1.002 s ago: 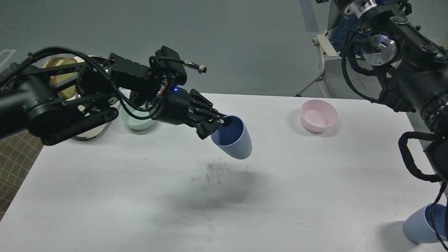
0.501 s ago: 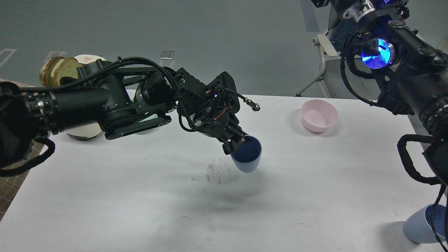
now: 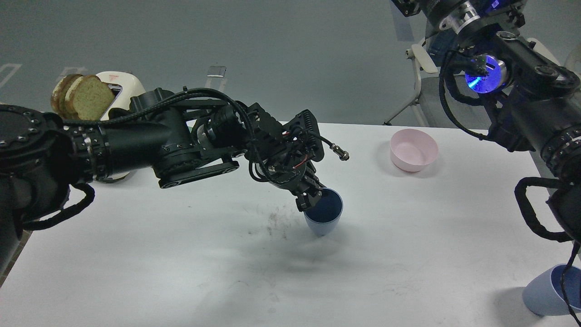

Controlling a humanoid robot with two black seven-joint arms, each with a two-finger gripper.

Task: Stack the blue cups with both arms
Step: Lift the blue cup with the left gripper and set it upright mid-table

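Note:
My left gripper (image 3: 312,200) is shut on the rim of one blue cup (image 3: 324,221), one finger inside and one outside. The cup is upright, mouth up, near the middle of the white table (image 3: 181,272), its base at or just above the surface. The second blue cup (image 3: 542,296) is at the table's bottom right corner, upright, partly cut off by the view's edge, with a black cable in front of it. My right arm (image 3: 535,113) runs down the right side; its gripper is out of view. The mint-green bowl is hidden behind my left arm.
A pink bowl (image 3: 413,150) sits at the table's back right. A white toaster (image 3: 119,86) with bread slices (image 3: 84,94) stands at the back left behind my left arm. A chair (image 3: 422,68) stands beyond the table. A dark smudge (image 3: 278,222) marks the table left of the held cup.
My left arm has swung right and down with the blue cup. The cup has turned from tilted sideways to upright and come down close to the table. The right arm has barely moved.

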